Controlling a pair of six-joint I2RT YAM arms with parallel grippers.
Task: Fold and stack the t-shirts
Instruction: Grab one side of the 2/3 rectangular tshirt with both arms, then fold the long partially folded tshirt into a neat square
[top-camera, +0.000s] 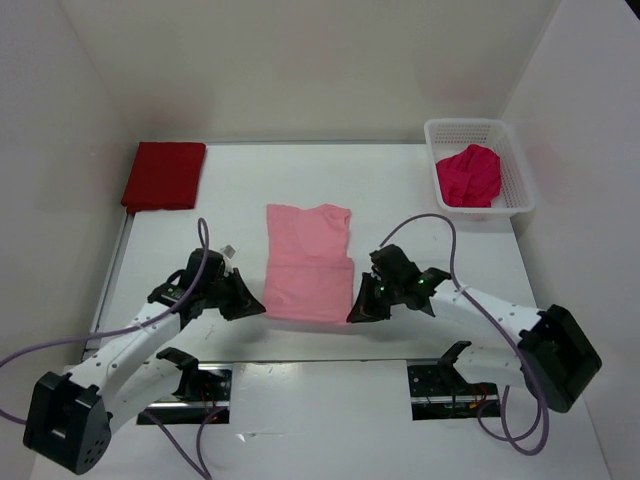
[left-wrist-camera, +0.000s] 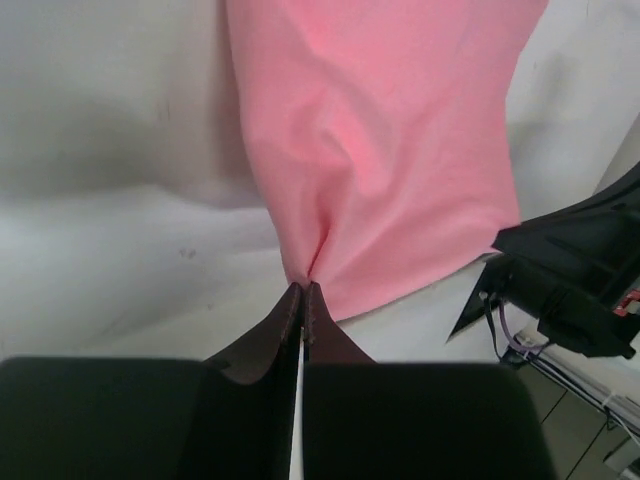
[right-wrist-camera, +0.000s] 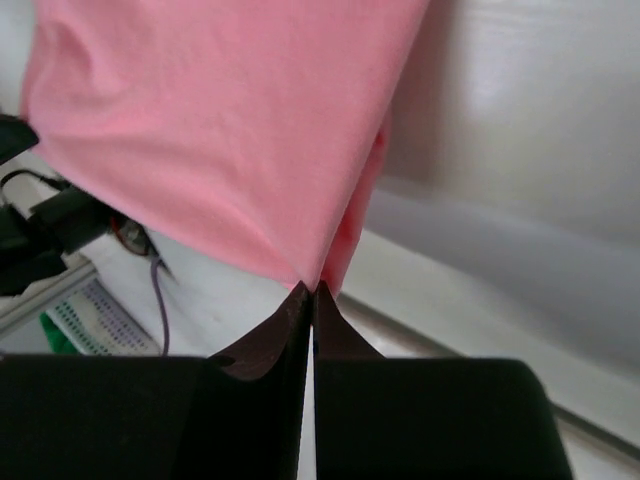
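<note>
I saw the left hand (top-camera: 259, 308) clamped on the near-left corner of the light pink shirt (top-camera: 308, 262); right hand (top-camera: 357, 314) clamped on its near-right corner; shirt lay on the counter (top-camera: 420, 215).

The pink shirt (top-camera: 308, 262) lies centre, its near edge lifted; dark red shirt (top-camera: 164, 176) folded far left; crimson shirt (top-camera: 470, 175) crumpled far right.

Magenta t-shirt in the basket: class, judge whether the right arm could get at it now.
Probably not yet: the right claw is shut on the pink t-shirt. Nothing else lies between it and the magenta t-shirt in the open-topped basket.
</note>
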